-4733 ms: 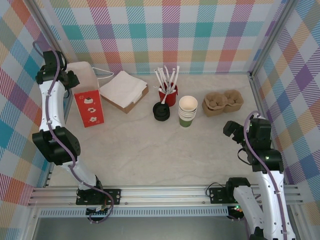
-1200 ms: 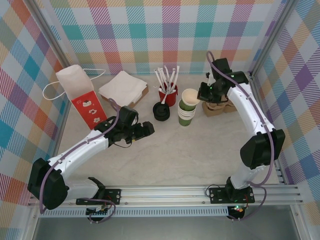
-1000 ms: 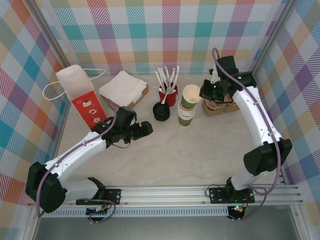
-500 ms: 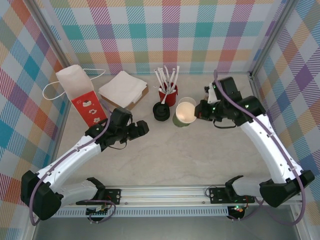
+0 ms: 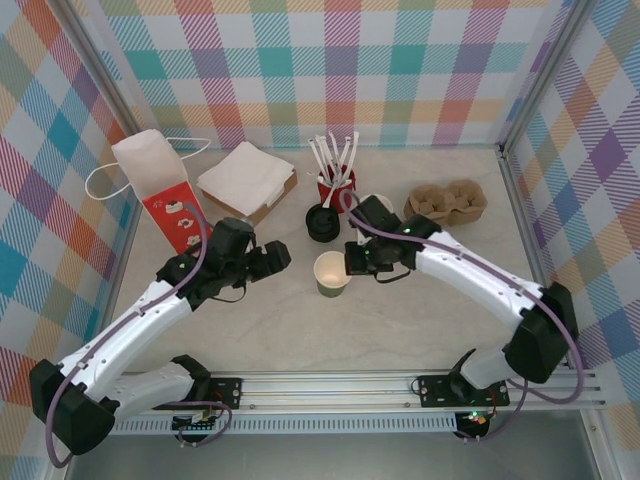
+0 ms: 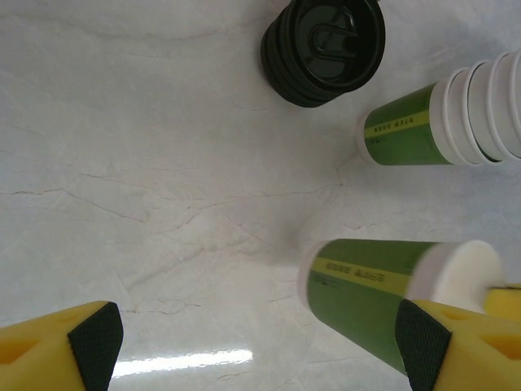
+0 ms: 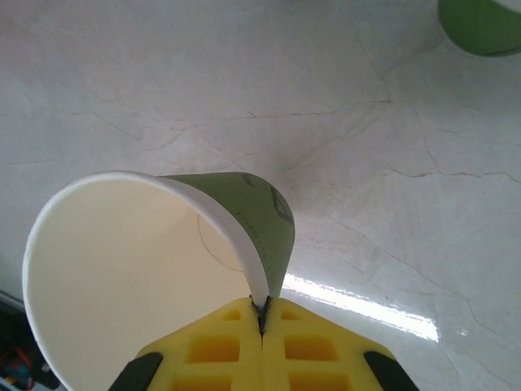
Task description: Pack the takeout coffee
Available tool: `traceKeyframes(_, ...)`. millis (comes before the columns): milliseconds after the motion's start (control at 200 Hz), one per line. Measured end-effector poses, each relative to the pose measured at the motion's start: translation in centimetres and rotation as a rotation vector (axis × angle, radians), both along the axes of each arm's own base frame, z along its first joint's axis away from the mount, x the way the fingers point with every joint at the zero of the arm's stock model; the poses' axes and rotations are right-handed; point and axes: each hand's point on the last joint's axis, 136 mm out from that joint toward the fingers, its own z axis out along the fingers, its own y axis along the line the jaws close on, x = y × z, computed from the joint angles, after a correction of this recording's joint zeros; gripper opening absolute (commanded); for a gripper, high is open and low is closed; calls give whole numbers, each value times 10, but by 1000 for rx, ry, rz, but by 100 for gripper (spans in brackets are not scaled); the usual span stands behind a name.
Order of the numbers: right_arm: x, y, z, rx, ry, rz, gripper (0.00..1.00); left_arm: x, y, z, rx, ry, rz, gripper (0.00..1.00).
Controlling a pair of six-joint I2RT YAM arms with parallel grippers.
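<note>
Moved since a moment ago: one green cup (image 5: 332,272), carried by my right claw (image 7: 262,314) from the back of the bench to its middle. My left claw (image 5: 272,258) has drawn back a little toward the bag.

1. Bench (image 5: 300,330): pale, stone-look. It is bare in front of the cup down to the near rail (image 5: 330,385), and the side walls stand well apart.
2. Paper bag (image 5: 165,195): red and white, upright, far left, well apart from the cup.
3. Cup carrier (image 5: 445,203): brown pulp, far right, nothing in its sockets.
4. Cup stack (image 6: 456,122): nested green cups, near and behind the carried one, beside the black lids (image 6: 323,49).
5. Green cup: no lid. My right claw's jaws are pinched on its thin rim wall, one finger inside and one outside. Whether its base touches the bench I cannot tell.
6. Left claw: jaws wide, holding nothing, just left of the cup.

Handling note, my judgement: I should set the cup down on the bare patch. A rim pinch can crease the paper and tip the cup, so I would keep it level, lower it until the base sits flat, then open slowly and lift straight up. Clear room lies toward the near rail. The stack, the lids and my left claw crowd the other sides.
</note>
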Motion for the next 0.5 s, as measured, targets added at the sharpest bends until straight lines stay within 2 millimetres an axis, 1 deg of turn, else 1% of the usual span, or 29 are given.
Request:
traceKeyframes(85, 5, 9, -15, -20, 5, 7, 3, -2, 4, 1, 8, -2, 7, 89)
traceKeyframes(200, 10, 16, -26, -23, 10, 11, 3, -4, 7, 0, 21, 0, 15, 89)
traceKeyframes(350, 15, 21, -35, -26, 16, 7, 3, -3, 9, 0, 30, -3, 23, 89)
traceKeyframes(500, 15, 22, -38, -29, 23, 3, 3, -3, 11, -1, 36, -3, 27, 89)
